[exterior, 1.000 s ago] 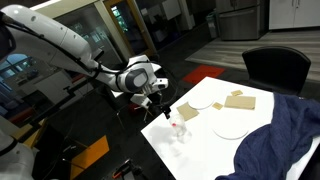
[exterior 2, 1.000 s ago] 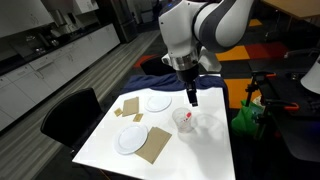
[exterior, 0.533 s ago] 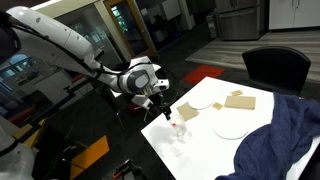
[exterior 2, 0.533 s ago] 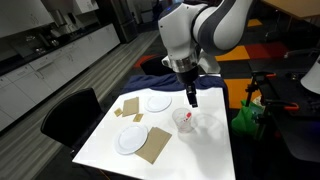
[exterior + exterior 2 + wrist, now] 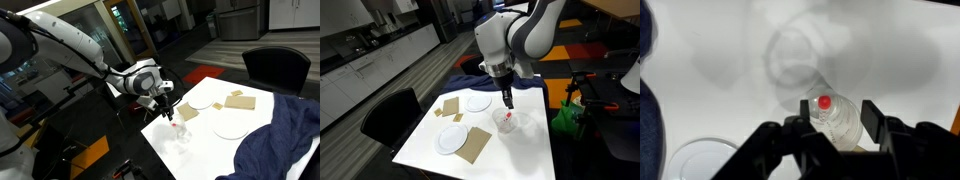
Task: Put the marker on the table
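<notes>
The marker (image 5: pixel 824 102) stands upright in a small clear cup (image 5: pixel 840 122), its red tip up. In both exterior views the cup (image 5: pixel 180 133) (image 5: pixel 508 123) sits near the white table's (image 5: pixel 200 155) (image 5: pixel 515 158) edge, with a red speck of marker (image 5: pixel 178 126) (image 5: pixel 507 116) inside. My gripper (image 5: pixel 839 112) (image 5: pixel 168 113) (image 5: pixel 508 103) points down over the cup. Its dark fingers (image 5: pixel 872 114) stand on either side of the cup mouth, with a gap between them. The marker tip is close to the left finger, and I see no firm contact.
Two white plates (image 5: pixel 200 102) (image 5: pixel 230 126) and brown card pieces (image 5: pixel 239 100) (image 5: pixel 475 147) lie on the table. A dark blue cloth (image 5: pixel 285 140) drapes one side. A black chair (image 5: pixel 390 115) stands at another. The clear cup's shadow lies beside it.
The gripper has come down closer over the cup, and its fingers have drawn in from wide open. The cup and marker have not moved.
</notes>
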Controlling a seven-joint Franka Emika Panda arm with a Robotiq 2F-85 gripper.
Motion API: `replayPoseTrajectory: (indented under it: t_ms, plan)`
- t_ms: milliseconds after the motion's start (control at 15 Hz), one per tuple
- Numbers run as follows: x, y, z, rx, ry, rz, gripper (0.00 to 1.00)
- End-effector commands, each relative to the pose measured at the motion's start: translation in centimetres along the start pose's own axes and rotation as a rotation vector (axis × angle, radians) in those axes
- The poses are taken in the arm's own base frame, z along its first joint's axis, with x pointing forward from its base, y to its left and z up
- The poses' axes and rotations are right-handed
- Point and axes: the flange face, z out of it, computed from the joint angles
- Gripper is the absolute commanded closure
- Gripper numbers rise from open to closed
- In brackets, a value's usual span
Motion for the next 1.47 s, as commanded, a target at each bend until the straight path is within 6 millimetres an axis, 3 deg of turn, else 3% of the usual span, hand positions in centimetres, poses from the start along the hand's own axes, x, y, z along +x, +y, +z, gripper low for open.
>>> replayPoseTrajectory:
  t_ms: [0,133,467,1400]
  plan:
    - [1.6,0.2,1.3,0.027,0.008,-0.029,0.48]
    - [2.1,0.2,2.1,0.038,-0.001,-0.040,0.54]
    - [3.3,0.4,3.8,0.051,-0.012,-0.052,0.51]
    - [6.5,1.0,8.3,0.061,-0.061,-0.030,0.55]
